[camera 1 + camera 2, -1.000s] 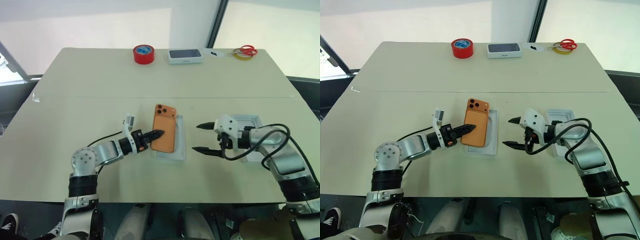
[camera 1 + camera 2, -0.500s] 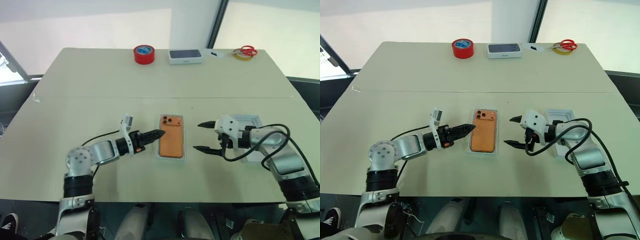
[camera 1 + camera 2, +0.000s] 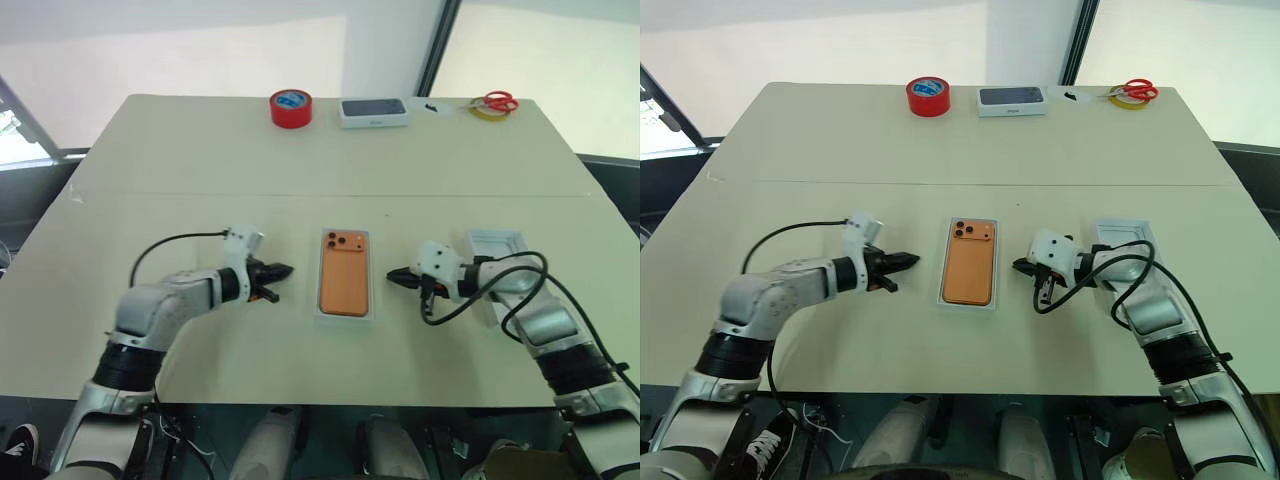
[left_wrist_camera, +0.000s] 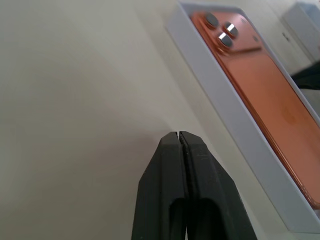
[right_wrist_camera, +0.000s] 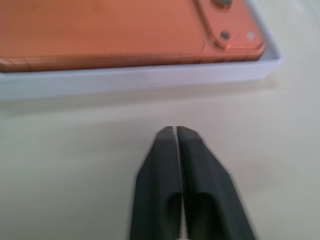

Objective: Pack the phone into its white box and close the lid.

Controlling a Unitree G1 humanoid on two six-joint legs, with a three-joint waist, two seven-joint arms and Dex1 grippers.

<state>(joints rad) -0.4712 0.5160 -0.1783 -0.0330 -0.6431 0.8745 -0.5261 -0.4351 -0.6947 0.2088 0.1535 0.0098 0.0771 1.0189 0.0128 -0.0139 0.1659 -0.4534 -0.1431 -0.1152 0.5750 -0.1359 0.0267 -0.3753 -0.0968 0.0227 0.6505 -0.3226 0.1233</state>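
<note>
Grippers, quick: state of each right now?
Left gripper: shut, holding nothing, beside the white box.
Right gripper: shut, holding nothing, just short of the box holding the phone.

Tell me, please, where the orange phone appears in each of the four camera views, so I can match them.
Left eye view: the phone lies in the white box at table centre, between both grippers.
Right eye view: same place.
Left wrist view: upper right, beyond the shut left gripper.
Right wrist view: across the top, beyond the shut right gripper.
Shared landmark: the phone's camera bump.

Lid [image 3: 497, 247] partly hidden behind R arm.
</note>
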